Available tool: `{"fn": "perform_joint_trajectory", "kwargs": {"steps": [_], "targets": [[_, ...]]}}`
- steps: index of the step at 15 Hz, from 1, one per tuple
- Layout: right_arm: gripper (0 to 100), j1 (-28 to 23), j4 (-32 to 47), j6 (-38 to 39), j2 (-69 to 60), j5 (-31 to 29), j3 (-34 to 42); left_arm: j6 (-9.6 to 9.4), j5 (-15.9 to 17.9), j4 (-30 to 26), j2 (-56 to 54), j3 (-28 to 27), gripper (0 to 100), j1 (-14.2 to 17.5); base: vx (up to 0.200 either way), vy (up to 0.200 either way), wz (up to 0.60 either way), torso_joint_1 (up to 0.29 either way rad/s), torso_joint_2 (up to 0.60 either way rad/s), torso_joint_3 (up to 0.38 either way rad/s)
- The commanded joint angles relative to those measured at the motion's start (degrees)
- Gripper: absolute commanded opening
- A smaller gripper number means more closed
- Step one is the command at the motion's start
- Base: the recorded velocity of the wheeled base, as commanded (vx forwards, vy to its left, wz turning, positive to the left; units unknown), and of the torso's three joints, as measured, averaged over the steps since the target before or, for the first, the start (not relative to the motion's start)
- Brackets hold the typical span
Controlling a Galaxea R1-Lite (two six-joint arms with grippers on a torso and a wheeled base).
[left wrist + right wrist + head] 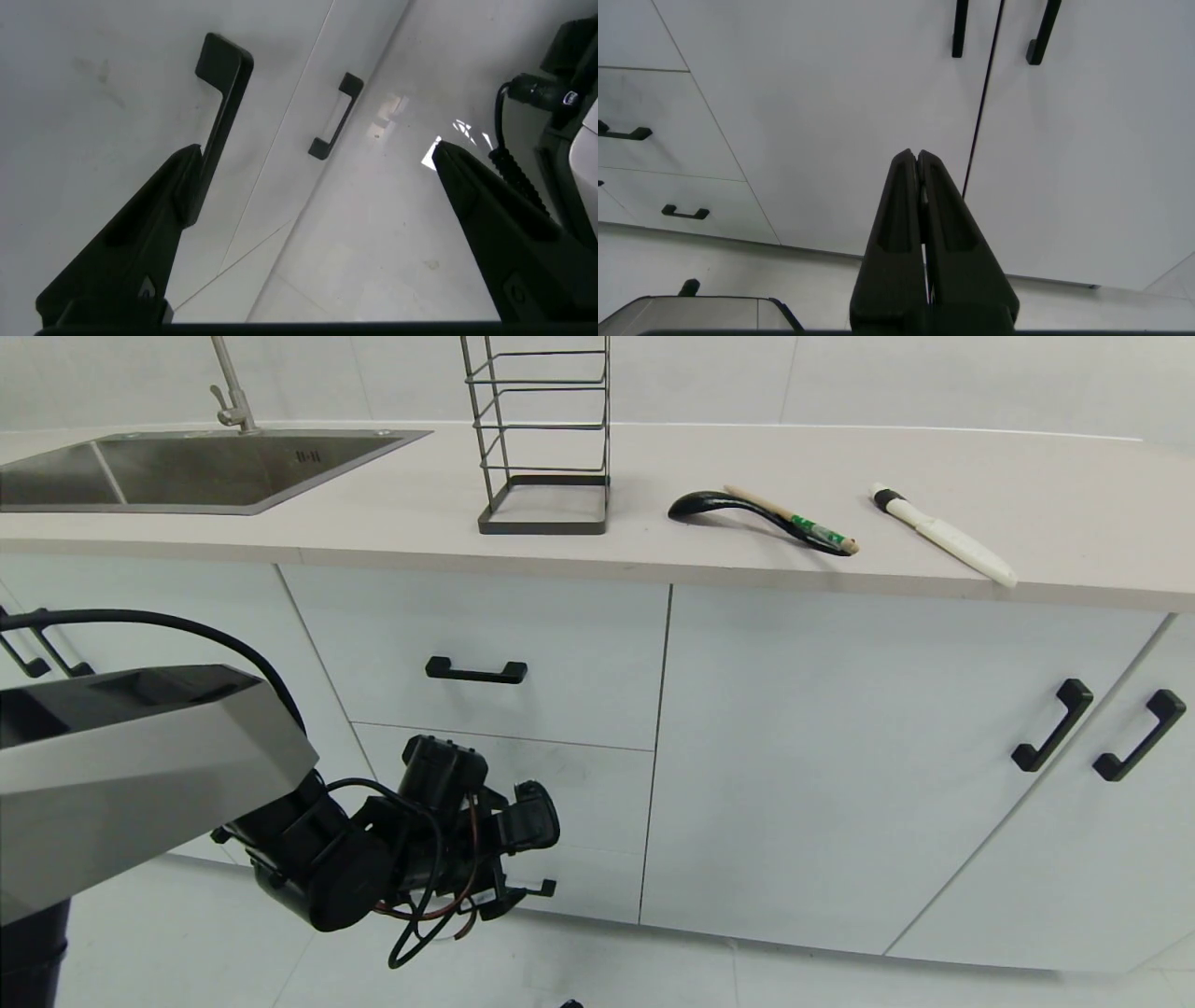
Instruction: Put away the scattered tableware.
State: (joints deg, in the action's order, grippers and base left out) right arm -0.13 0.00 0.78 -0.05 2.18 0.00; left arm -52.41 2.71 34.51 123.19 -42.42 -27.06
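Observation:
On the white counter lie a black spoon, a wooden stick with a green band resting across the spoon's handle, and a white knife to their right. An empty dark wire rack stands left of them. My left gripper hangs low in front of the lower drawer, well below the counter. In its wrist view the left gripper is open and holds nothing. My right gripper is shut with nothing between its fingers and faces the cabinet doors.
A steel sink with a tap sits at the counter's left end. Below are drawers with a black handle and cabinet doors with handles. A drawer handle lies close to the left fingers. The floor is pale tile.

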Motion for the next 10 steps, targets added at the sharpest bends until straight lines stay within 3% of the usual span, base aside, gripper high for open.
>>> {"fn": "perform_joint_trajectory", "kwargs": {"steps": [1,4,7,10], "targets": [[0,0.05,0.0,0.01,0.05,0.02,0.0,0.02,0.02,0.03,0.3,-0.12,100,-0.01,0.0,0.0,0.0,0.0,0.0,0.0],[0,-0.04,0.0,0.01,0.05,0.02,0.0,-0.68,-0.07,0.12,1.62,-1.43,100,0.08,0.0,0.0,0.0,0.0,0.0,0.0],[0,0.05,0.0,0.01,0.05,0.02,0.0,-4.63,0.19,1.52,3.29,-3.19,100,0.7,0.0,0.0,0.0,0.0,0.0,0.0],[0,0.05,0.0,0.01,0.05,0.02,0.0,-4.81,0.28,2.4,4.78,-3.19,100,0.96,0.0,0.0,0.0,0.0,0.0,0.0]]}}
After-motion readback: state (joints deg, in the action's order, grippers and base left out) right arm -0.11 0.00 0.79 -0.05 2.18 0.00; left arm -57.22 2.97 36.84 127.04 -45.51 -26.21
